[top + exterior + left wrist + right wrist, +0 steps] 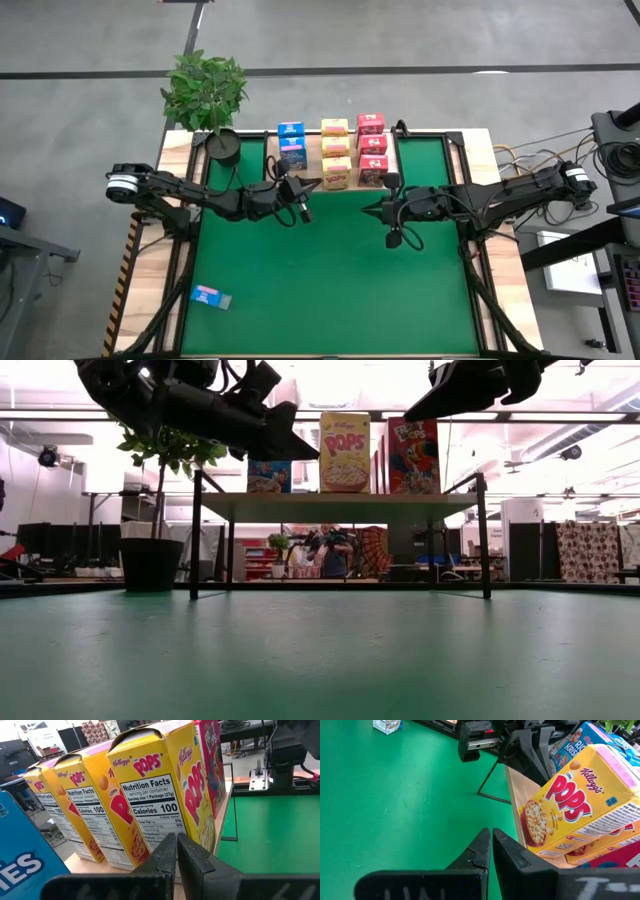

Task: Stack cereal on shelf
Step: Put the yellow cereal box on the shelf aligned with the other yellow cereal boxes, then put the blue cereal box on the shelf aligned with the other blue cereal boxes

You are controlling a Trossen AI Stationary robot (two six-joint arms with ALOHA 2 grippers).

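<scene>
The light-wood shelf (345,150) stands at the table's far middle and carries two blue (291,140), three yellow (336,150) and three red cereal boxes (372,145), standing in rows. One more blue box (210,296) lies on the green mat at the near left. My left gripper (305,190) is shut and empty, just in front of the shelf's left part; in the left wrist view (176,845) it points at the nearest yellow box (160,795). My right gripper (372,211) is shut and empty, in front of the shelf's right part, also in its wrist view (490,842).
A potted plant (208,95) stands at the far left corner beside the shelf. The shelf's thin black legs (194,535) stand on the mat. Open green mat (330,290) lies between the grippers and the near edge. A person (330,550) shows in the room behind.
</scene>
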